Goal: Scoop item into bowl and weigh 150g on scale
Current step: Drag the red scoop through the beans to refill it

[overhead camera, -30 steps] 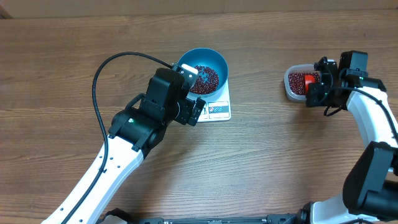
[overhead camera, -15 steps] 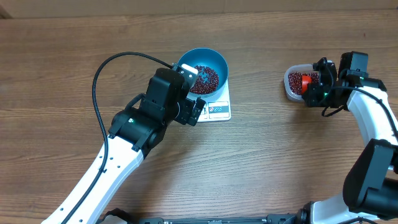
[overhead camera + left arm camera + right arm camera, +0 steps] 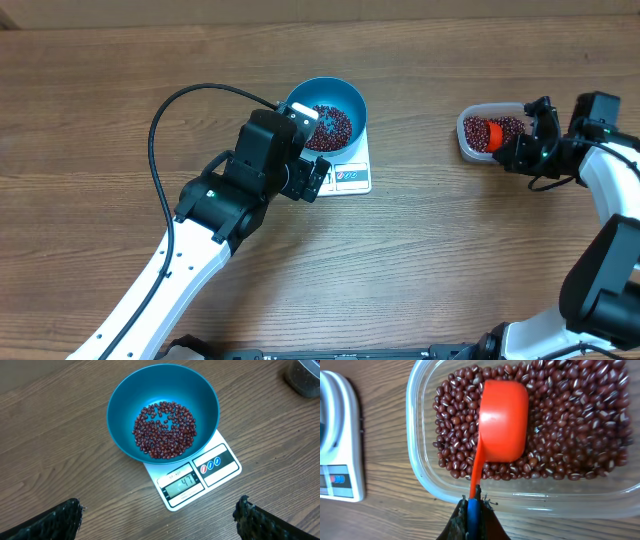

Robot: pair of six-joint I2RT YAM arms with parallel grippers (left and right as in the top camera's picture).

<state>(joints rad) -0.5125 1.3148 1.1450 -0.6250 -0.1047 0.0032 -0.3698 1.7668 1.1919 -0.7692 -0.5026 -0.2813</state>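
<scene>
The right pincer, shut on the orange plastic scoop by its handle, is resting it on dark red-brown beans in the clear plastic tub, well right of the white scale; another load seems due. The left pincer gapes empty beside the scale's part-filled round blue bowl.

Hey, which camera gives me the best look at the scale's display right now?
The left wrist view: the scale sits nearly whole in frame under the blue bowl, and its display faces the camera with digits showing. Overhead shows the scale small, with the display unreadable. The right wrist view catches only its white edge at the left border.
</scene>
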